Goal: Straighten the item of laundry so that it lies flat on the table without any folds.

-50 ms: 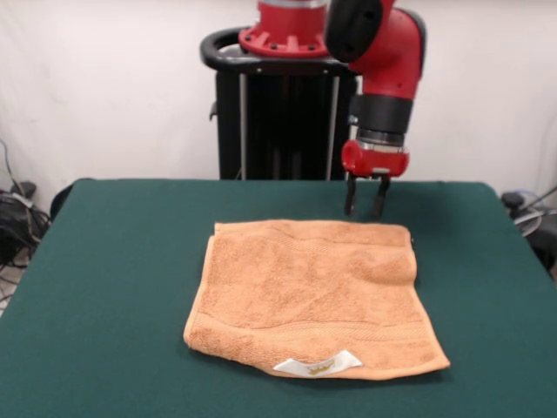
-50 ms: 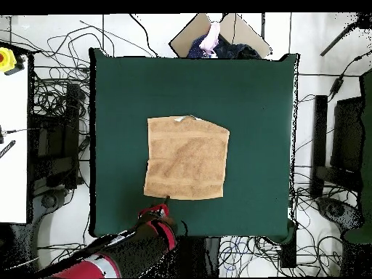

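Just below my gripper (image 1: 365, 207), jaws fully open and empty, lies the towel (image 1: 312, 296); pinching its doubled corner carelessly could drag fresh wrinkles across the table (image 1: 104, 261).

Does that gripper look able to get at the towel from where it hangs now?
Probably yes. The gripper hangs just above the table beside the towel's far edge, fingers fully open, with nothing between them. The towel lies in the open, nothing on it.

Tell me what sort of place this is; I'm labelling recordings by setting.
Probably a robotics lab: a red arm over a green table holding one towel, with cables across the floor.
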